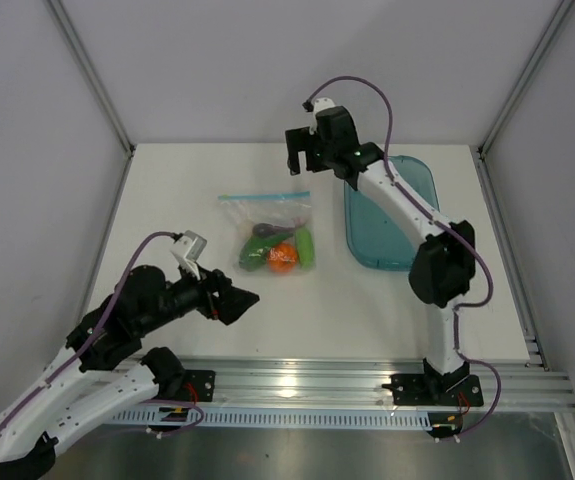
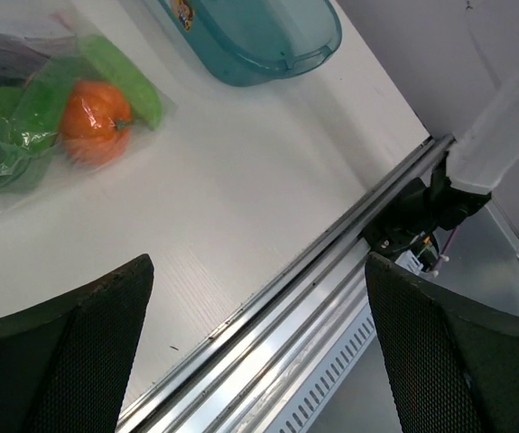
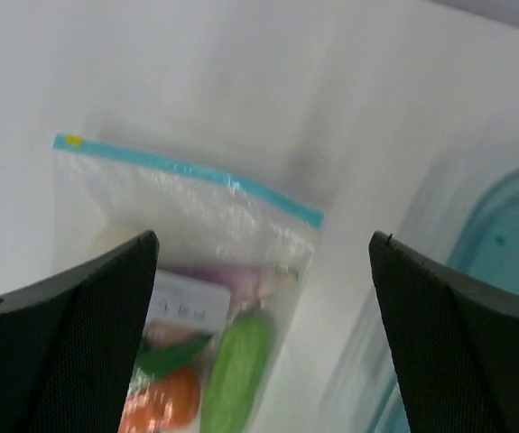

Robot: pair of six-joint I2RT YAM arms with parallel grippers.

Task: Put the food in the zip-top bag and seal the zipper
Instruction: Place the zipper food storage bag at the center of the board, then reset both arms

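The clear zip-top bag [image 1: 270,228] lies flat mid-table with its light blue zipper [image 1: 264,197] at the far edge. The food is inside: an orange piece [image 1: 283,258], green pieces [image 1: 306,246] and a dark purple eggplant [image 1: 264,230]. The bag [image 3: 187,271] with its zipper [image 3: 187,170] and white label [image 3: 187,302] shows in the right wrist view, and its lower part [image 2: 60,108] in the left wrist view. My left gripper [image 1: 235,298] is open and empty, near the bag's front left. My right gripper [image 1: 300,150] is open and empty, raised beyond the bag's far right corner.
A translucent blue oval tray [image 1: 382,215] lies right of the bag, under the right arm; it also shows in the left wrist view [image 2: 250,36]. A metal rail [image 1: 367,385] runs along the table's near edge. White walls enclose the table.
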